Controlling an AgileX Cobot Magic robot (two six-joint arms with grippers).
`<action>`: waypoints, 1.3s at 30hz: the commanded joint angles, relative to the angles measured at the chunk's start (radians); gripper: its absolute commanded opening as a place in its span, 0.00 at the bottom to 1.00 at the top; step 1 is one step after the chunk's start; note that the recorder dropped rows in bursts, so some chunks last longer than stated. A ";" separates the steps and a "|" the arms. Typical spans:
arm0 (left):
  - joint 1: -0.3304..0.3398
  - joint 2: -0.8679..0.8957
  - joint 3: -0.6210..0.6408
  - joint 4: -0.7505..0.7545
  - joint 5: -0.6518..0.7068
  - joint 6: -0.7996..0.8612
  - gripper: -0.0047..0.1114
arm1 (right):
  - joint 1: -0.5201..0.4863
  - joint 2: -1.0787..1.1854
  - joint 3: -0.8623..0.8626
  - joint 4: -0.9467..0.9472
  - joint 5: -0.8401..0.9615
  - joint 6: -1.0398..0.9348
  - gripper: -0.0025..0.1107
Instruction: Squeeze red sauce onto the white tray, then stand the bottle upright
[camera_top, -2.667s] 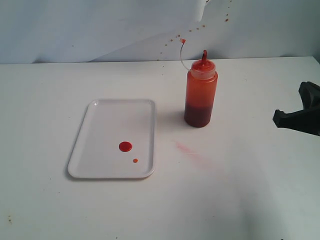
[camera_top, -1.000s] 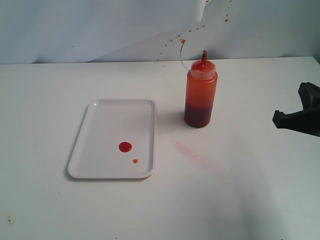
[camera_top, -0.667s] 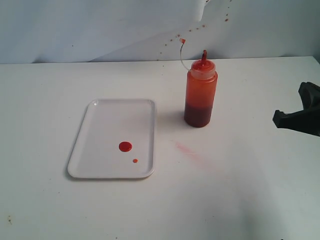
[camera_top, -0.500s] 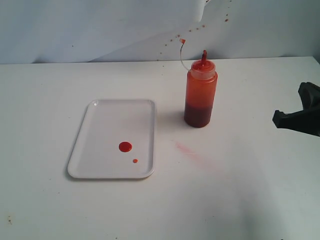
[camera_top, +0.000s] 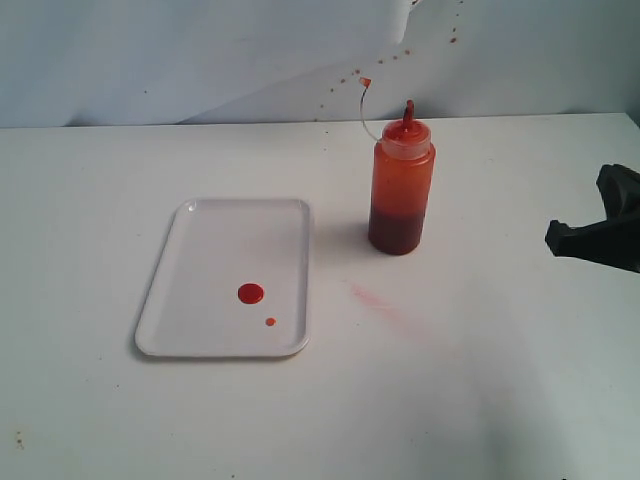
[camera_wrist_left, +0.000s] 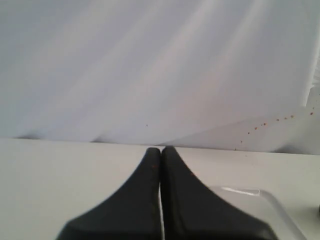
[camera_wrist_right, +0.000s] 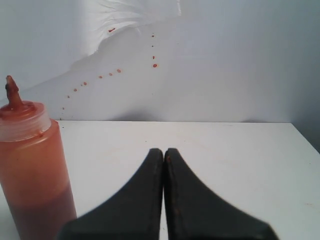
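Observation:
The bottle (camera_top: 401, 188) stands upright on the table right of the white tray (camera_top: 210, 250), its small cap (camera_top: 366, 82) hanging from a thin tether. Two round blobs of red sauce (camera_top: 250, 293) lie on the tray's near half. My right gripper (camera_top: 590, 238) shows at the right edge, apart from the bottle, shut and empty. In the right wrist view the bottle (camera_wrist_right: 32, 165) stands beside the shut gripper (camera_wrist_right: 163, 151). My left gripper (camera_wrist_left: 161, 149) is shut and empty, with a corner of the tray (camera_wrist_left: 260, 195) beside it; it is outside the exterior view.
A faint pinkish smear (camera_top: 378, 300) marks the table in front of the bottle. Small red splatters (camera_top: 395, 55) dot the white backdrop behind the bottle. A few brown specks (camera_top: 18, 437) lie at the near left of the table.

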 joint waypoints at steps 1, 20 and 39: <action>0.001 -0.003 0.072 0.001 -0.037 -0.013 0.04 | -0.001 -0.005 0.007 0.005 -0.010 0.004 0.02; 0.001 -0.003 0.072 0.003 0.164 0.203 0.04 | -0.001 -0.005 0.007 0.005 -0.010 0.004 0.02; 0.001 -0.003 0.072 0.020 0.226 0.194 0.04 | -0.001 -0.005 0.007 0.005 -0.010 0.004 0.02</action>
